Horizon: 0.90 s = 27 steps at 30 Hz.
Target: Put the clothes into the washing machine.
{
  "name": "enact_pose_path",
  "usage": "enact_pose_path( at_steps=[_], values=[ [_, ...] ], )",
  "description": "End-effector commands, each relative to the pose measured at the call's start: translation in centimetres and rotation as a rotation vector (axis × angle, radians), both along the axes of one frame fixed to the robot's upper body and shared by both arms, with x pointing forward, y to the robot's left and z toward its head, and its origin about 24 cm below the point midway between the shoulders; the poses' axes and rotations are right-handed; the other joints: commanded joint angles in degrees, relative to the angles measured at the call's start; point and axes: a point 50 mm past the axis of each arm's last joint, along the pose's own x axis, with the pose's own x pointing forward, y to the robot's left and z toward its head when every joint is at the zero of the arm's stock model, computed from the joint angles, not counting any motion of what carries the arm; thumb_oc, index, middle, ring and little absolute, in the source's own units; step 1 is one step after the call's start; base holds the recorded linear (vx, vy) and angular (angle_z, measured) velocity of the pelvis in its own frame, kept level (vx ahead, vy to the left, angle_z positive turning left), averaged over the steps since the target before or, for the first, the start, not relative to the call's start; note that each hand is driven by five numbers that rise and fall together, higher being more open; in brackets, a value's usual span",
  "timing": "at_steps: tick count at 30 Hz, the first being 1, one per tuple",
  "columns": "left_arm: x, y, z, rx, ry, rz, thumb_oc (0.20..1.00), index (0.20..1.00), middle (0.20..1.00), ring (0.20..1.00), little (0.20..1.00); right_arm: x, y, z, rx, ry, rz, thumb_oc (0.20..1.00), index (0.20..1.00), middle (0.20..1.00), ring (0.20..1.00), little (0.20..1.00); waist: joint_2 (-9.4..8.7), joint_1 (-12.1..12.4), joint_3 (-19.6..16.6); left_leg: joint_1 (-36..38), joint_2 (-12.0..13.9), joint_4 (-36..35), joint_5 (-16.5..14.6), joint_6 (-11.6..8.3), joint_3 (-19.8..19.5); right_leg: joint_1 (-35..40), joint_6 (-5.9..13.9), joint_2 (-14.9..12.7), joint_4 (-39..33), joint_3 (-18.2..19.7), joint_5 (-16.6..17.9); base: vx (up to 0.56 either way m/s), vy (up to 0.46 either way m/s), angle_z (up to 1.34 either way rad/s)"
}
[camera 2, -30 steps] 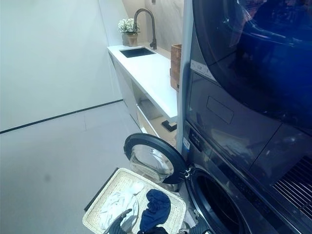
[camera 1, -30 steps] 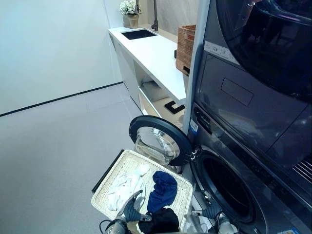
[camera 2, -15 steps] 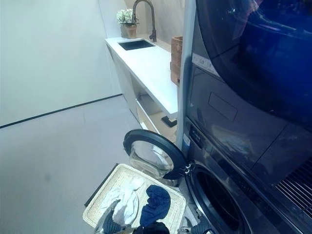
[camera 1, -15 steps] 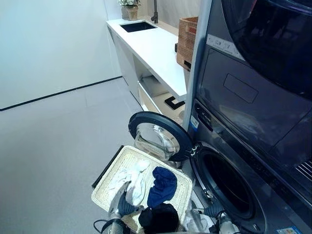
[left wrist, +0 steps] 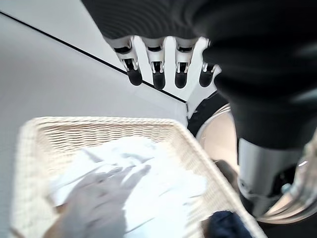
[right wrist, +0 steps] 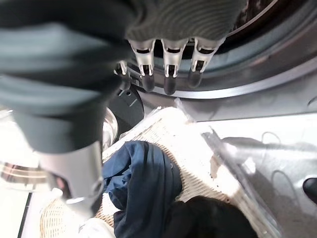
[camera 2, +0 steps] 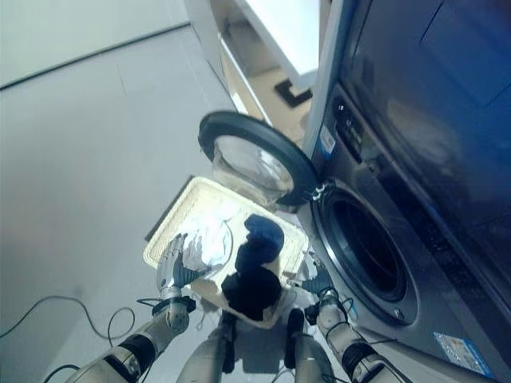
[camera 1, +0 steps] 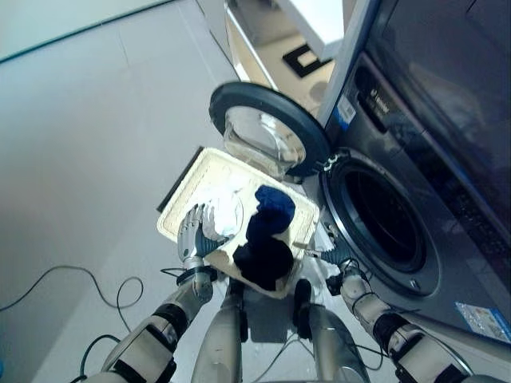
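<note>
A cream wicker basket [camera 1: 185, 190] stands on the floor in front of the washing machine's open drum [camera 1: 383, 223]. It holds white clothes [camera 1: 227, 211], a blue garment [camera 1: 271, 209] and a black garment [camera 1: 262, 259]. My left hand [camera 1: 194, 231] is at the basket's near left edge beside the white clothes [left wrist: 133, 173], and its fingers [left wrist: 154, 74] are straight and hold nothing. My right hand [camera 1: 335, 254] hovers between the basket's right side and the drum rim [right wrist: 257, 74], open, with the blue garment [right wrist: 143, 183] just below its fingers [right wrist: 166, 67].
The washer's round glass door [camera 1: 267, 128] hangs open to the left, right behind the basket's far edge. Beyond it are low counter shelves [camera 1: 271, 40]. Bare grey floor [camera 1: 88, 144] lies to the left of the basket.
The camera has tipped downward, so the sink has left the view and both forearms show. The left hand stays by the white clothes and the right hand by the drum.
</note>
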Motion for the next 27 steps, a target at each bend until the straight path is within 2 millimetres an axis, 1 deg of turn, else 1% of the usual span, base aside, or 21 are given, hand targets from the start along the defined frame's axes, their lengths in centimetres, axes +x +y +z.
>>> enact_pose_path(
  at_steps=[1,4,6,9,10,11,14,15,16,19,21,22,24,27],
  values=[
    [2.2,-0.1,3.3,-0.032,-0.129,0.044,1.000,1.000,1.000,1.000,1.000,0.8,1.4,1.7,0.048,-0.075,-0.011,1.000,1.000,1.000,1.000,1.000,-1.79,0.2,-1.5,-2.8,-2.4,1.8,-1.1,0.18,2.3,-1.3,3.32,-0.7,-2.4,-3.3,4.4,-0.13,0.022,0.05],
    [3.2,0.2,5.0,-0.017,-0.175,0.063,1.000,1.000,1.000,1.000,1.000,1.8,1.5,3.0,0.048,-0.113,-0.019,1.000,1.000,1.000,1.000,1.000,-1.99,0.1,-0.6,-5.6,-2.2,3.1,-1.0,-0.04,2.4,-4.0,3.20,-0.9,-1.0,-3.6,4.4,-0.11,0.024,0.00],
    [4.3,1.0,7.2,-0.029,-0.226,0.110,1.000,1.000,1.000,1.000,1.000,2.9,1.5,4.8,0.059,-0.164,-0.033,1.000,1.000,1.000,1.000,1.000,-2.39,-0.2,0.5,-8.6,-1.8,4.3,-0.7,-0.35,2.8,-6.7,3.01,-0.9,0.2,-3.7,4.6,-0.12,0.025,-0.02],
    [5.4,1.6,9.4,-0.028,-0.265,0.152,1.000,1.000,1.000,1.000,1.000,3.8,1.4,6.4,0.064,-0.212,-0.041,1.000,1.000,1.000,1.000,1.000,-2.69,-0.6,1.5,-11.4,-1.4,5.5,-0.4,-0.53,3.4,-9.5,2.89,-1.1,1.4,-3.8,4.7,-0.09,0.028,-0.03],
    [5.7,1.9,9.9,-0.032,-0.266,0.164,1.000,1.000,1.000,1.000,1.000,4.1,1.3,6.8,0.062,-0.221,-0.045,1.000,1.000,1.000,1.000,1.000,-2.77,-0.7,1.5,-12.4,-1.3,6.2,-0.6,-0.57,3.4,-10.5,2.90,-1.2,2.2,-3.7,4.5,-0.05,0.044,-0.04],
    [5.7,1.9,10.0,-0.033,-0.265,0.166,1.000,1.000,1.000,1.000,1.000,4.1,1.2,6.9,0.062,-0.223,-0.046,1.000,1.000,1.000,1.000,1.000,-2.78,-0.7,1.5,-12.6,-1.3,6.4,-0.6,-0.57,3.4,-10.7,2.90,-1.2,2.3,-3.7,4.4,-0.04,0.064,-0.04],
    [6.6,2.1,11.8,-0.024,-0.280,0.168,1.000,1.000,1.000,1.000,1.000,4.8,0.8,8.2,0.067,-0.250,-0.063,1.000,1.000,1.000,1.000,1.000,-2.87,-1.2,1.5,-15.6,-0.9,8.3,-0.7,-0.59,3.3,-14.0,2.86,-1.3,4.2,-3.2,4.3,-0.03,0.061,-0.02],
    [6.8,2.2,12.2,-0.019,-0.282,0.170,1.000,1.000,1.000,1.000,1.000,4.9,0.7,8.4,0.069,-0.255,-0.068,1.000,1.000,1.000,1.000,1.000,-2.89,-1.2,1.5,-16.0,-0.9,8.5,-0.7,-0.58,3.4,-14.3,2.85,-1.3,4.4,-3.2,4.3,-0.03,0.076,-0.03],
    [7.1,2.3,13.1,-0.012,-0.284,0.185,1.000,1.000,1.000,1.000,1.000,5.3,0.4,9.0,0.076,-0.270,-0.081,1.000,1.000,1.000,1.000,1.000,-2.87,-1.4,1.5,-17.3,-0.6,9.0,-0.7,-0.64,3.5,-15.7,2.87,-1.4,4.9,-3.0,4.4,-0.03,0.079,-0.04],
    [7.6,3.2,14.1,-0.018,-0.253,0.237,1.000,1.000,1.000,1.000,1.000,5.7,0.0,10.0,0.093,-0.301,-0.100,1.000,1.000,1.000,1.000,1.000,-2.91,-1.9,1.5,-19.0,-0.4,9.6,-0.8,-0.67,3.9,-17.4,2.94,-1.4,5.5,-2.8,4.4,-0.02,0.071,-0.01],
    [7.7,3.5,14.3,-0.017,-0.240,0.255,1.000,1.000,1.000,1.000,1.000,5.8,0.0,10.3,0.098,-0.312,-0.105,1.000,1.000,1.000,1.000,1.000,-2.95,-2.0,1.5,-19.5,-0.4,9.7,-0.8,-0.69,4.0,-17.9,2.98,-1.4,5.5,-2.7,4.4,-0.01,0.038,-0.05],
    [7.8,4.0,14.7,-0.007,-0.224,0.284,1.000,1.000,1.000,1.000,1.000,5.9,0.1,10.7,0.100,-0.328,-0.108,1.000,1.000,1.000,1.000,1.000,-3.12,-2.4,1.5,-20.4,-0.4,9.7,-0.7,-0.75,4.2,-18.8,3.10,-1.4,5.4,-2.6,4.6,-0.01,0.038,-0.03],
    [7.9,4.6,15.0,0.007,-0.197,0.305,1.000,1.000,1.000,1.000,1.000,6.0,0.0,11.0,0.091,-0.335,-0.107,1.000,1.000,1.000,1.000,1.000,-3.31,-2.6,1.5,-21.1,-0.3,9.5,-0.6,-0.79,4.4,-19.6,3.18,-1.4,5.2,-2.6,4.8,0.00,0.042,-0.02],
    [8.1,4.8,15.2,0.008,-0.163,0.304,1.000,1.000,1.000,1.000,1.000,6.0,-0.2,11.1,0.092,-0.335,-0.120,1.000,1.000,1.000,1.000,1.000,-3.58,-2.8,1.5,-22.3,-0.1,9.4,-0.6,-0.84,4.6,-20.8,3.33,-1.4,5.2,-2.6,5.0,0.00,0.000,0.00]
  ],
)
